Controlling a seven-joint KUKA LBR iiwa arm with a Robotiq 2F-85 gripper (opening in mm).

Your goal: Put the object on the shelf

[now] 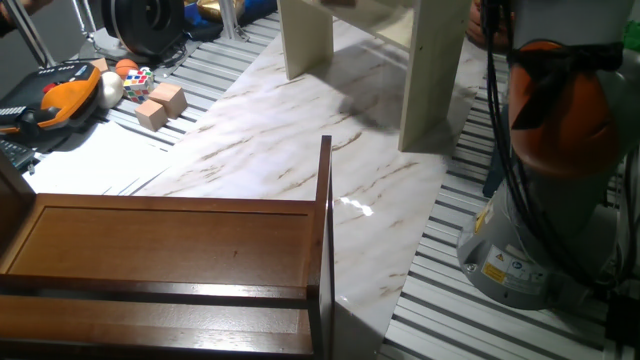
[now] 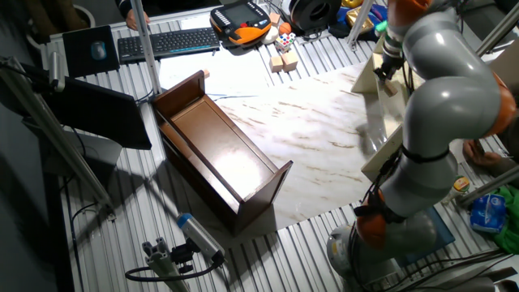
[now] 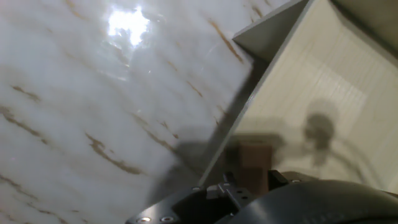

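The pale cream shelf (image 1: 425,80) stands at the far side of the marble tabletop (image 1: 300,150). It also shows beside the arm in the other fixed view (image 2: 379,158). My gripper (image 2: 388,79) hangs at the shelf's upper board, out of frame in the first fixed view. In the hand view a blurred small tan-brown slab, the object (image 3: 255,160), sits just ahead of my gripper (image 3: 255,179), over the cream shelf board (image 3: 323,74) next to its edge. It is not held between the jaws. The fingertips themselves are hidden behind the dark housing.
A dark reddish-brown wooden unit (image 1: 170,250) lies on the near side of the table (image 2: 219,154). Light wooden cubes (image 1: 160,105) and a multicoloured puzzle cube (image 1: 138,80) sit off the marble at the far left. My arm's base (image 1: 520,240) stands at the right.
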